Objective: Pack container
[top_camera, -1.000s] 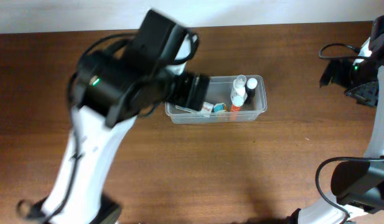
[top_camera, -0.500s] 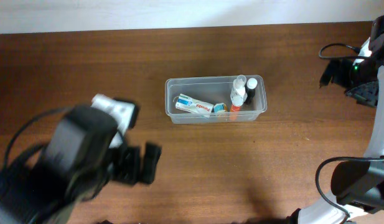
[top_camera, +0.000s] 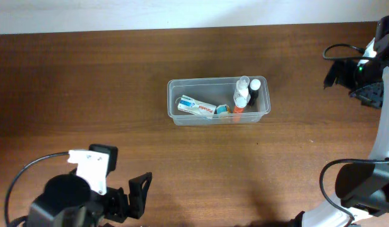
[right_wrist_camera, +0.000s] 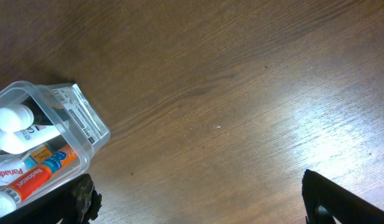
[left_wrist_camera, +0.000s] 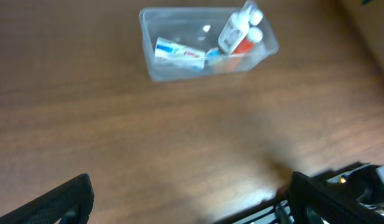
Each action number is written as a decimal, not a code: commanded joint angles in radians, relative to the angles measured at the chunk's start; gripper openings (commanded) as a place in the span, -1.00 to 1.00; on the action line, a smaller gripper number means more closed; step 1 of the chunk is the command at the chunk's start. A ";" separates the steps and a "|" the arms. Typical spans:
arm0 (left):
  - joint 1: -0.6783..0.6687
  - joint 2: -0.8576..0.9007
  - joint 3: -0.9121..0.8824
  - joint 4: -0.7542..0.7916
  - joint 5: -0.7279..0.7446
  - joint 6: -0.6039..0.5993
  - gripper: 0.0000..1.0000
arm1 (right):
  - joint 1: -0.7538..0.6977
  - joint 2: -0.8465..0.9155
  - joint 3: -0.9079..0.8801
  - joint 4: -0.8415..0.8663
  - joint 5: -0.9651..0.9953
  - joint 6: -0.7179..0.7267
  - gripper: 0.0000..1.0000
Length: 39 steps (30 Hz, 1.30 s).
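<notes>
Down at the front left of the table [top_camera: 87, 75], the left gripper [top_camera: 135, 192] is hovering with jaws spread wide, gripping nothing. Mid-table, the container [top_camera: 171, 104] is sitting with a box [top_camera: 197, 106] and bottles [top_camera: 242, 94] inside. Far right, the right gripper [right_wrist_camera: 196, 180] is gaping wide too, touching nothing.

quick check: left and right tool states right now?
Left tool: open, holding nothing.
Right tool: open, holding nothing.
</notes>
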 commanded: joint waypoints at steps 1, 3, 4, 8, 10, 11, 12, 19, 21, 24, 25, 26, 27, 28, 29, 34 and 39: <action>0.002 -0.005 -0.014 -0.005 -0.014 -0.009 0.99 | -0.004 0.003 0.000 0.000 0.012 0.004 0.97; 0.002 -0.005 -0.014 -0.023 -0.014 -0.010 0.99 | -0.004 0.003 0.000 0.000 0.012 0.004 0.97; 0.002 -0.005 -0.014 -0.032 -0.013 -0.010 0.99 | -0.004 0.003 0.000 0.000 0.012 0.004 0.97; 0.002 -0.005 -0.014 -0.053 -0.014 -0.009 0.99 | -0.004 0.003 0.000 0.000 0.012 0.004 0.97; 0.002 -0.005 -0.021 -0.053 -0.014 -0.008 0.99 | -0.004 0.003 0.000 0.000 0.012 0.004 0.97; 0.002 -0.005 -0.027 -0.051 -0.016 -0.006 0.99 | -0.004 0.003 0.000 0.000 0.012 0.004 0.97; 0.002 -0.005 -0.035 -0.048 -0.023 0.007 0.99 | -0.004 0.003 0.000 0.000 0.012 0.004 0.97; 0.002 -0.005 -0.143 0.076 -0.056 0.175 0.99 | -0.004 0.003 0.000 0.000 0.012 0.004 0.96; 0.002 -0.005 -0.197 0.149 -0.056 0.232 0.99 | -0.004 0.003 0.000 0.000 0.012 0.004 0.97; 0.002 -0.007 -0.283 0.253 -0.056 0.301 0.99 | -0.004 0.003 0.000 0.000 0.012 0.004 0.97; 0.002 -0.007 -0.309 0.280 -0.055 0.324 0.99 | -0.005 0.003 0.000 0.000 0.012 0.004 0.97; 0.002 -0.007 -0.340 0.309 -0.055 0.347 0.99 | -0.005 0.003 0.000 0.000 0.012 0.004 0.97; 0.003 -0.008 -0.371 0.334 -0.055 0.372 0.99 | -0.004 0.003 0.000 0.000 0.012 0.004 0.97; 0.008 -0.012 -0.398 0.353 -0.055 0.389 0.99 | -0.005 0.003 0.000 0.000 0.012 0.004 0.97; 0.024 -0.020 -0.429 0.369 -0.046 0.404 0.99 | -0.004 0.003 0.000 0.000 0.012 0.004 0.97; 0.125 -0.079 -0.582 0.456 0.041 0.449 0.99 | -0.004 0.003 0.000 0.000 0.012 0.004 0.96; 0.238 -0.179 -0.734 0.607 0.097 0.448 0.99 | -0.004 0.003 0.000 0.000 0.012 0.004 0.97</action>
